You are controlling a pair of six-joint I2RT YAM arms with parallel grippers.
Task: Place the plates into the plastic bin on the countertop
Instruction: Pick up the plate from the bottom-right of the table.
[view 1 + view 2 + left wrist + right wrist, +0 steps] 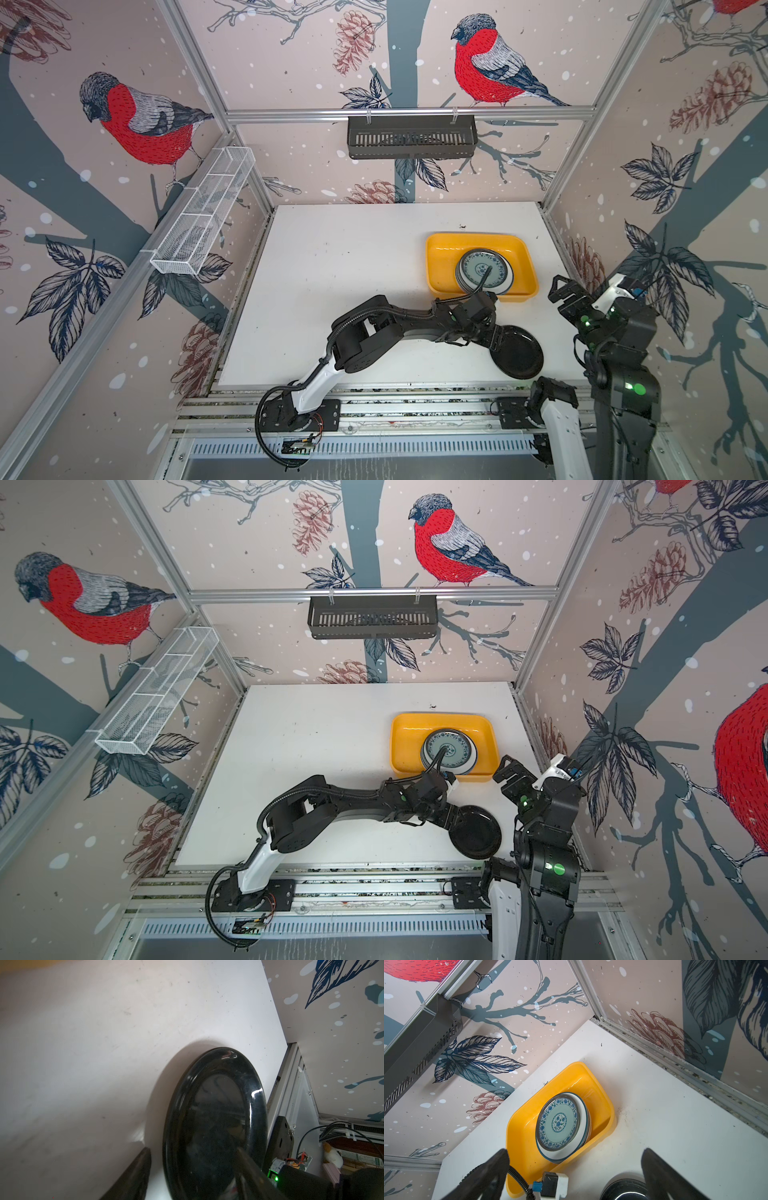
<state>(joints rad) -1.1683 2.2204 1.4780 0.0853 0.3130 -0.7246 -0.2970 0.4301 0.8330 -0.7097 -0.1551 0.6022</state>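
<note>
**Left arm at the black plate, right arm parked high**

- Left arm: base on the front rail, elbow bent upward, forearm stretched low to the right across the countertop point(332, 291). The wrist sits just in front of the plastic bin point(440, 257).
- Left gripper point(192, 1148): the jaws straddle the near rim of the black plate point(517, 353). One finger reaches over the plate's well and the other stays outside the rim. In the left wrist view a strip of white counter shows between the outer finger and the rim, so the jaws stand apart and are not clamped on it.
- Black plate: near the front right corner of the countertop, well apart from the bin. Whether it lies fully flat cannot be told.
- Bin: on the right half of the countertop, toward the back. It holds a stack of plates point(559, 1122) with a blue-green patterned one on top, set roughly in the bin's middle.
- Right arm: folded upright at the front right, wrist raised.
- Right gripper point(559, 289): off the bin's near right corner, pointing at the bin. Its fingers are spread wide with nothing between them
</note>
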